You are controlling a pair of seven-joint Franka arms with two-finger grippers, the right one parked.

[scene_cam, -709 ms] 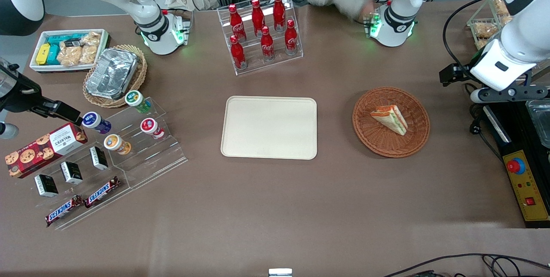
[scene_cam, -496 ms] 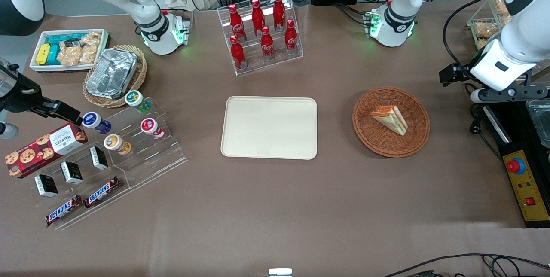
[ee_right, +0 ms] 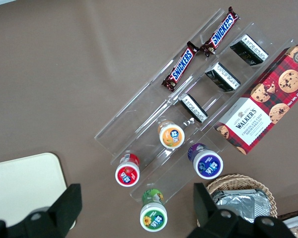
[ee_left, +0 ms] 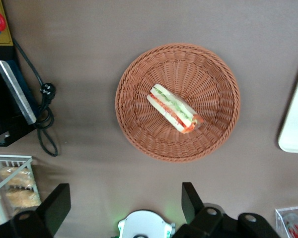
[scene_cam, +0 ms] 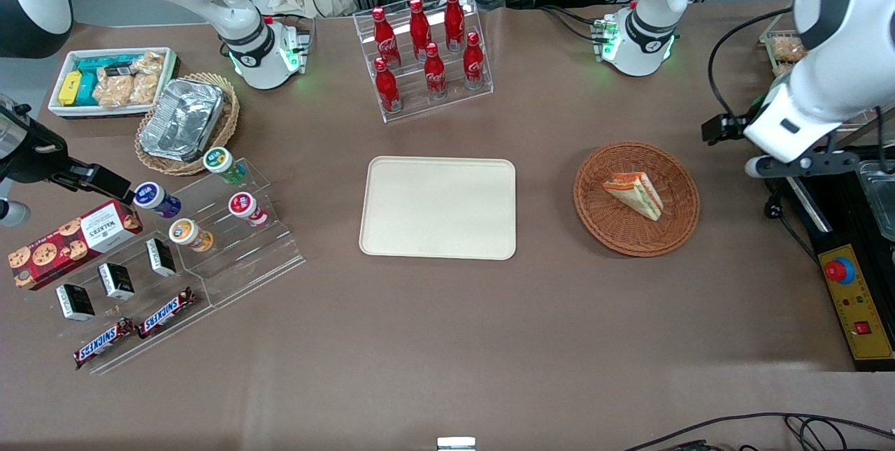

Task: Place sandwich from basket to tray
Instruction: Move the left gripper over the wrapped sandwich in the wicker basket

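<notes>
Entry, reading across the brown table [scene_cam: 447, 339]:

1. Flat cream-beige rectangular plastic tray [scene_cam: 438, 208]: bare.
2. Round reddish-brown wicker basket [scene_cam: 595, 217]: holds the triangular white-bread sandwich [scene_cam: 635, 194], long axis diagonal.
3. My tool [ee_left: 124, 210]: fingers spread wide, empty, raised beside the basket toward the working arm's end, the sandwich lying between it and the tray.

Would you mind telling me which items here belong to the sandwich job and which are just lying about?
Job: sandwich lying in the basket; empty tray beside it; gripper, open, above the table next to the basket.

Lying about: cola bottles, foil pan, snack bin, cookie box, Snickers bars, yogurt cups.
</notes>
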